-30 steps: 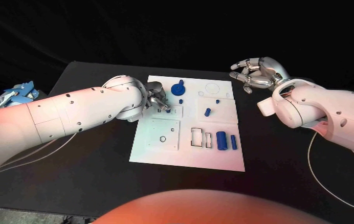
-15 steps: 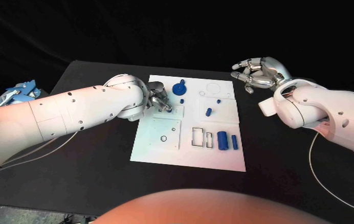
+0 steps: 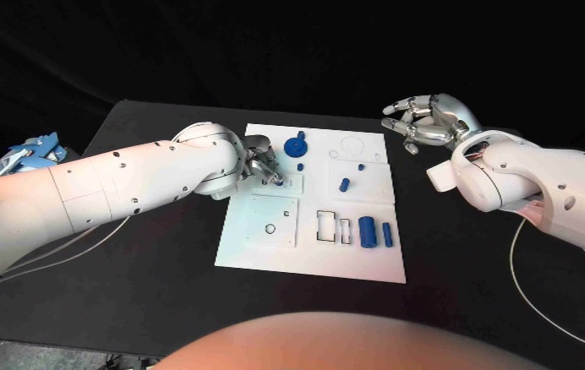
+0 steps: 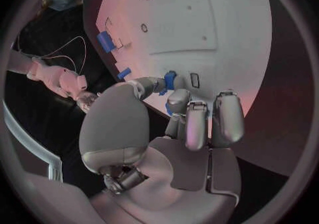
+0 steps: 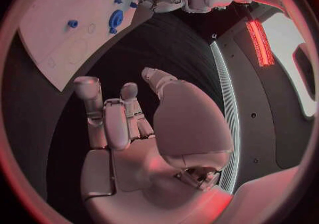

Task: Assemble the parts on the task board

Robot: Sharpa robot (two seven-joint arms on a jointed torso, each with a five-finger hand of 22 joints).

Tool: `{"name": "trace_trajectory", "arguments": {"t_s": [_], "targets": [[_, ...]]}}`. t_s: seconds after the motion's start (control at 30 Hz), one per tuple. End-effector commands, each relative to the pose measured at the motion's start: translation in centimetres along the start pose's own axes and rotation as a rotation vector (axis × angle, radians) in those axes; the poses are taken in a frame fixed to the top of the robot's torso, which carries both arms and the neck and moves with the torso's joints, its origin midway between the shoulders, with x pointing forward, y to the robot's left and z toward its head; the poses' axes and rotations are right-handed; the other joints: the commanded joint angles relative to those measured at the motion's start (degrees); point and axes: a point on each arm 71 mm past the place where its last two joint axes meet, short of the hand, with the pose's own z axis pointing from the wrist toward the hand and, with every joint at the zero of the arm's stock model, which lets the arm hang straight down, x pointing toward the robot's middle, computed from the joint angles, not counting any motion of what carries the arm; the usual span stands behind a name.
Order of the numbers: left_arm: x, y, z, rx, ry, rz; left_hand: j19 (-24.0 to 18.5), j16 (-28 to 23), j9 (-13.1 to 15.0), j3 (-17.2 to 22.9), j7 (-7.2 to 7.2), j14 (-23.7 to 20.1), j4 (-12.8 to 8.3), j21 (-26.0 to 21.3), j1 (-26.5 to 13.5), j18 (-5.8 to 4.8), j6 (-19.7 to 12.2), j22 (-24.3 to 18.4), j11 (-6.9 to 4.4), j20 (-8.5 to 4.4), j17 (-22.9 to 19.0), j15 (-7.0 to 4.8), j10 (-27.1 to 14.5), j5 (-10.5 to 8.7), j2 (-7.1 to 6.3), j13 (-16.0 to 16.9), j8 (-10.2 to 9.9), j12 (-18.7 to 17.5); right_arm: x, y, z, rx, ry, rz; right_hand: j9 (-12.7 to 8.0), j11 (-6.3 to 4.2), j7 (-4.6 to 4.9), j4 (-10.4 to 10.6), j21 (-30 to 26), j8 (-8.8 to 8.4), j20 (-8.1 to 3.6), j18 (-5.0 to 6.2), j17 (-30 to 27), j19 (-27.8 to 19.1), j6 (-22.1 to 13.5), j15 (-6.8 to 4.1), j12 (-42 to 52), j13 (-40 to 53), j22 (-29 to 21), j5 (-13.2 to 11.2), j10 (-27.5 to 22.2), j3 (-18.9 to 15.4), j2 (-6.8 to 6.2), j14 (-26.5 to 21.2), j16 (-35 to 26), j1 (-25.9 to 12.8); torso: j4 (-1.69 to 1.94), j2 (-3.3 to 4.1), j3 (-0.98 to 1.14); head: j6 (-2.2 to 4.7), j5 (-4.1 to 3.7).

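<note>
The white task board (image 3: 250, 252) lies mid-table. My left hand (image 3: 259, 168) hovers over its upper left section and pinches a small blue part (image 4: 170, 79) between thumb and a finger, right above the board (image 4: 219, 16). A round blue knob (image 3: 294, 145) stands next to that hand, with a small blue peg (image 3: 301, 167) just below it. Further blue parts are a short piece (image 3: 342, 185), a thick cylinder (image 3: 367, 231) and a slim bar (image 3: 386, 234). My right hand (image 3: 427, 125) floats off the board's far right corner, fingers loosely spread, holding nothing.
A blue object (image 3: 30, 152) sits off the table's left edge. A thin cable (image 3: 516, 260) trails over the table on the right. Bare black table lies on both sides of the board and in front of it.
</note>
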Motion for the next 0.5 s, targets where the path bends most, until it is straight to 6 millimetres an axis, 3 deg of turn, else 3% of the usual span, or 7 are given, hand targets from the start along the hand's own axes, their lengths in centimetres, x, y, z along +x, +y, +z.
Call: {"name": "trace_trajectory", "arguments": {"t_s": [0.03, 0.5], "targets": [[0.42, -0.17, 0.12, 0.002, 0.032, -0.007, 0.4, 0.3, 0.0, 10.7, -0.49, 4.4, -11.0, 0.2, -0.2, -0.61, 0.5, 0.0, -0.09, -0.02, 8.6, -0.54, 0.5, -0.11, 0.46, 0.2, -0.1, 0.4, 0.11, 0.07, 0.01, -0.012, 0.005, -0.002, -0.1, -0.16, 0.11, 0.4, -0.2, 0.2, -0.01, 0.07, -0.1, -0.3, -0.3, -0.25, 0.3, 0.0, -0.1, 0.4, -0.1, -0.1, 0.08, 0.0, -0.3, -0.5, -0.04, 0.05, -0.01, 0.0, -0.01], [0.53, -0.5, 0.53, -0.001, 0.053, -0.016, 0.8, 0.7, 0.6, 8.3, -0.97, 4.6, -9.8, 0.3, -1.0, -0.78, 0.6, 0.8, -0.45, -0.16, 9.4, -0.79, 1.6, -0.57, 1.45, 1.2, -0.1, 1.0, 0.13, 0.03, -0.01, -0.012, 0.004, -0.001, -0.1, -0.16, 0.11, 0.4, -0.2, 0.2, -0.01, 0.07, -0.1, -0.3, -0.3, -0.25, 0.3, 0.0, -0.1, 0.4, -0.1, -0.1, 0.08, 0.0, -0.3, -0.5, -0.03, -0.05, 0.04, 0.0, -0.19]]}}
